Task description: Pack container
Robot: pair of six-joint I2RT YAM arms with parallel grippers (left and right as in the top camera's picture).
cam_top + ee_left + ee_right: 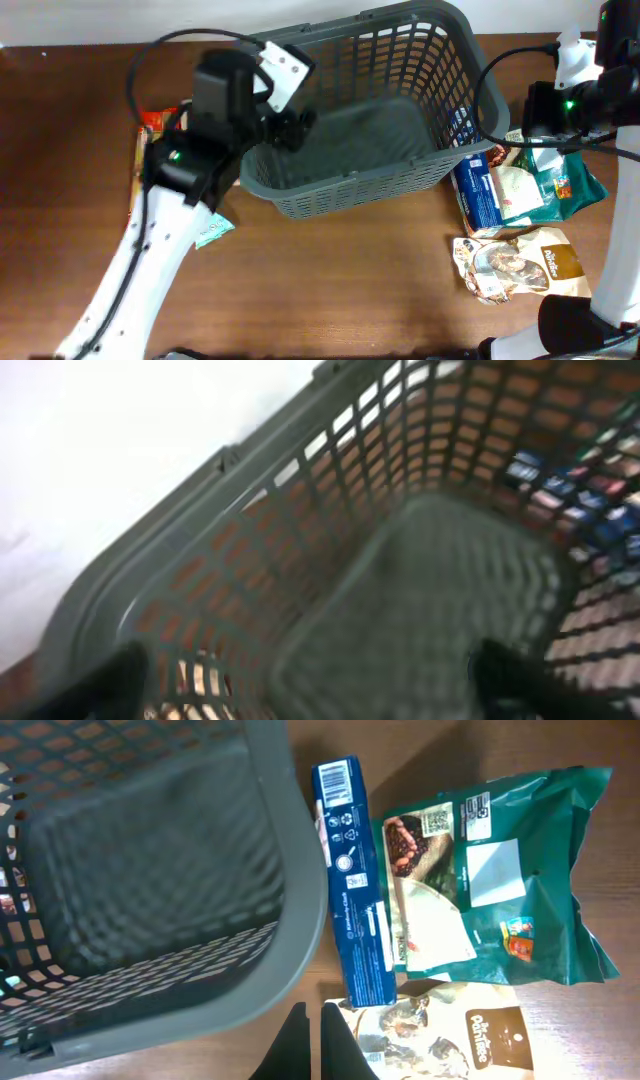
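Above the left end of the empty container (360,190) on the bench (350,290), the left pincer (288,126) gapes empty, while right of it the right pincer (312,1038), nearly closed on nothing, must likely open for a first pick, the blue box (352,890).

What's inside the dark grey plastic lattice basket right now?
The dark grey plastic basket shows only its bare solid base; nothing visible lies on it. The left gripper covers its left corner in the overhead view.
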